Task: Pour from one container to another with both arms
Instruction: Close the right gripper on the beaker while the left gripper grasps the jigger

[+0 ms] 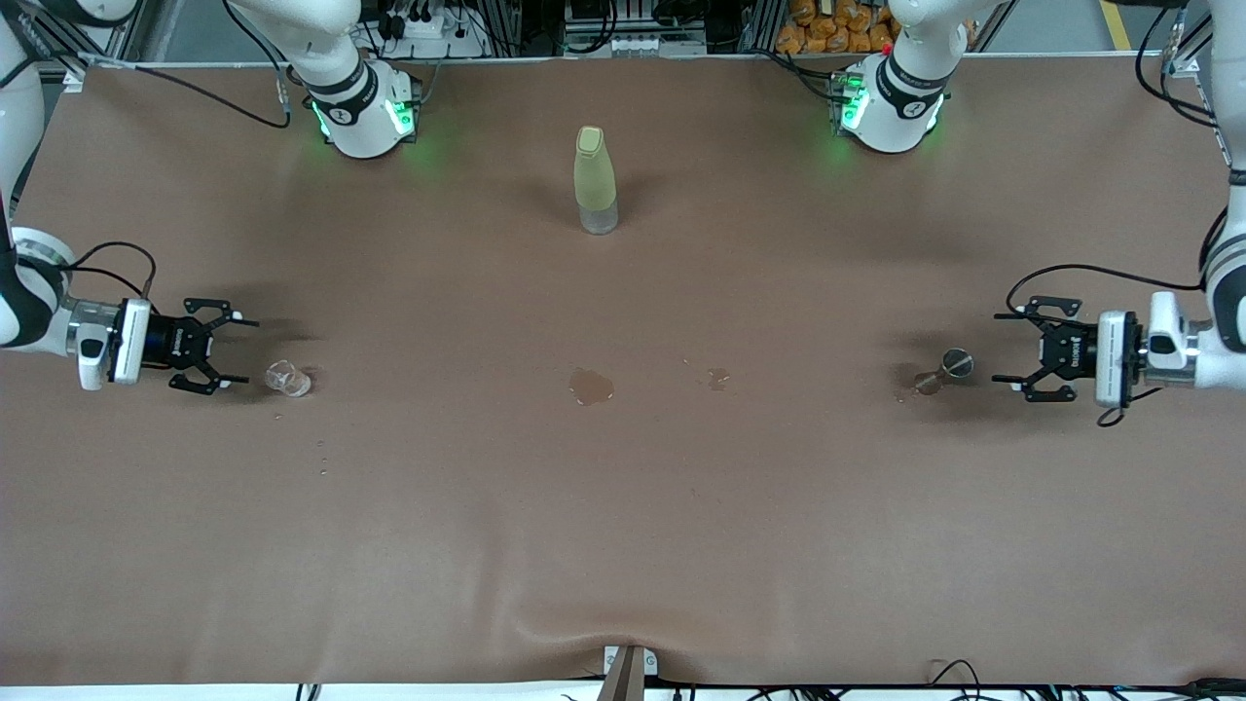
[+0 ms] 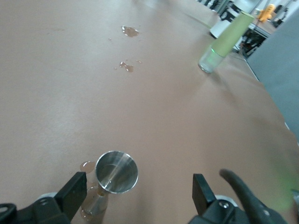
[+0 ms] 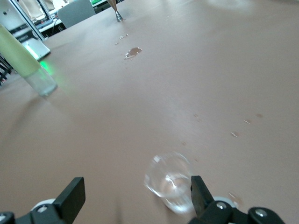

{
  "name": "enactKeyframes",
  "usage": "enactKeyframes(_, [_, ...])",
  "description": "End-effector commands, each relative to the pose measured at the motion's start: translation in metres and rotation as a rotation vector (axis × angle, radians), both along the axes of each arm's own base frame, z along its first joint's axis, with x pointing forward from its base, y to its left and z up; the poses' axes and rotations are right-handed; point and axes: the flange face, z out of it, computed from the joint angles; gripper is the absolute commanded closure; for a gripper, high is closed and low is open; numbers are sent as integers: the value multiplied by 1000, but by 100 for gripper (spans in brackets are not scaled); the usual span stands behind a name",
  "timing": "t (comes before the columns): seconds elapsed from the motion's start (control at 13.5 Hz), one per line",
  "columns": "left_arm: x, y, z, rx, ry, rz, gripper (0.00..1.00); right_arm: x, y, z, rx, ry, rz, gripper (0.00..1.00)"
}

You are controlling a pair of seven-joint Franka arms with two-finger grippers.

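Observation:
A small clear glass (image 1: 288,378) sits on the brown table toward the right arm's end. My right gripper (image 1: 243,352) is open just beside it; in the right wrist view the glass (image 3: 169,181) lies close against one finger (image 3: 198,191), not gripped. Toward the left arm's end stands a metal jigger (image 1: 949,368) in a small wet patch. My left gripper (image 1: 1003,349) is open beside it. In the left wrist view the jigger (image 2: 114,173) stands near one finger (image 2: 74,189), just ahead of the open left gripper (image 2: 138,191).
A tall bottle with a pale green sleeve and cap (image 1: 595,180) stands at mid-table near the arms' bases. Two spilled puddles (image 1: 591,387) (image 1: 718,378) lie between the glass and the jigger. A few droplets (image 1: 321,458) dot the cloth near the glass.

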Motion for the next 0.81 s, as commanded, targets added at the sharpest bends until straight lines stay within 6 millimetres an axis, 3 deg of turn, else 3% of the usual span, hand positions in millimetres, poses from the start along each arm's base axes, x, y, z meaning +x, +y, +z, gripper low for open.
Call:
enactKeyframes(0.0, [-1, 5, -16, -68, -42, -29, 0, 18, -13, -30, 108, -112, -1, 0])
enactKeyframes(0.22, [-4, 10, -38, -128, -95, -49, 0, 10, -5, -60, 203, -149, -7, 0])
enactKeyframes(0.37, [-4, 11, -45, -136, -108, -58, 0, 10, -15, -74, 235, -159, -39, 0])
enactKeyframes(0.74, [-11, 8, -85, -232, -164, -65, 0, 5, -9, -100, 281, -177, -17, 0])
